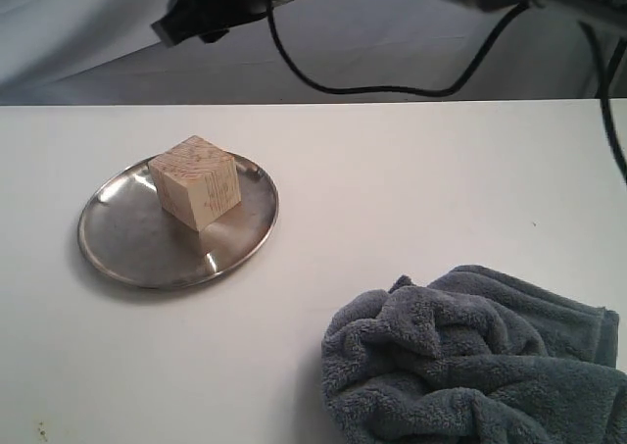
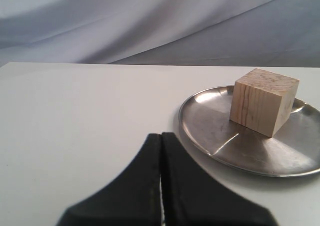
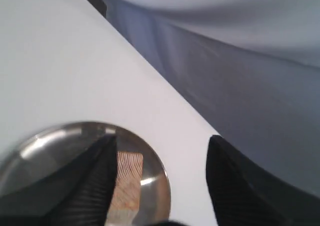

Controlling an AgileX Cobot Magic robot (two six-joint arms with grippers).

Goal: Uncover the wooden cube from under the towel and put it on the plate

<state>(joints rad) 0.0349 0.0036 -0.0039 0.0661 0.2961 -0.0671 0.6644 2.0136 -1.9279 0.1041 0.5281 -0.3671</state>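
Observation:
The pale wooden cube [image 1: 196, 182] stands uncovered on the shiny steel plate [image 1: 127, 248] at the left of the table. The grey-blue towel [image 1: 470, 366] lies bunched at the front right, apart from the plate. In the right wrist view my right gripper [image 3: 163, 141] is open, high above the plate [image 3: 50, 146], and the cube [image 3: 127, 186] shows between its fingers well below them. In the left wrist view my left gripper [image 2: 161, 136] is shut and empty, low over bare table beside the plate [image 2: 225, 141] that holds the cube [image 2: 263, 101].
A dark arm [image 1: 211, 8] with a black cable [image 1: 392, 89] hangs over the table's far edge. A grey draped backdrop [image 1: 78, 23] rises behind the white table [image 1: 411, 179]. The table runs out of view at the right.

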